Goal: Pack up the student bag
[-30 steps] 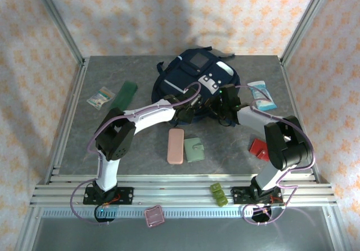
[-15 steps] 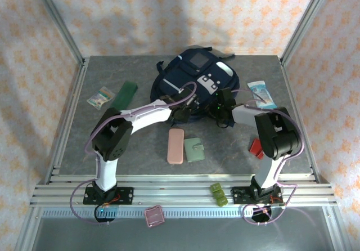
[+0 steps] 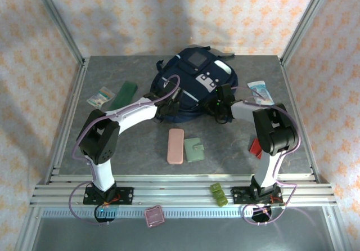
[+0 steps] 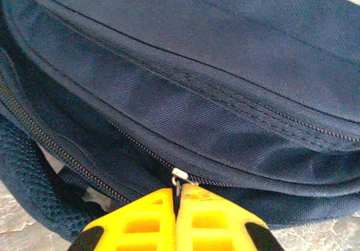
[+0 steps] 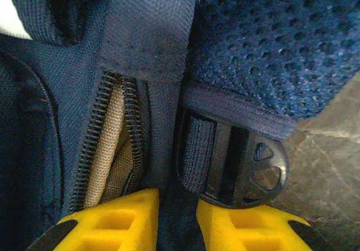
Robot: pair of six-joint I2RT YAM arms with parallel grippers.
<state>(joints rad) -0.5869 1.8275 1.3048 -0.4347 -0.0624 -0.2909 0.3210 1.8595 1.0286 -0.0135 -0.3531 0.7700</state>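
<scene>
Pinching zipper pull (image 4: 179, 175), left gripper (image 4: 176, 193) — student bag (image 4: 197, 65)

There was one student bag (image 3: 191, 79). There were two robot arms, a left arm (image 3: 135, 112) and a right arm (image 3: 275, 135). There were two packets, a left packet (image 3: 100, 97) and a right packet (image 3: 260, 91). There was one pink case (image 3: 176, 146), one pink square (image 3: 153, 215), one green wallet (image 3: 195, 149), one dark green strip (image 3: 125, 95), one little green block (image 3: 218, 195) and one red thing (image 3: 256, 148).
</scene>
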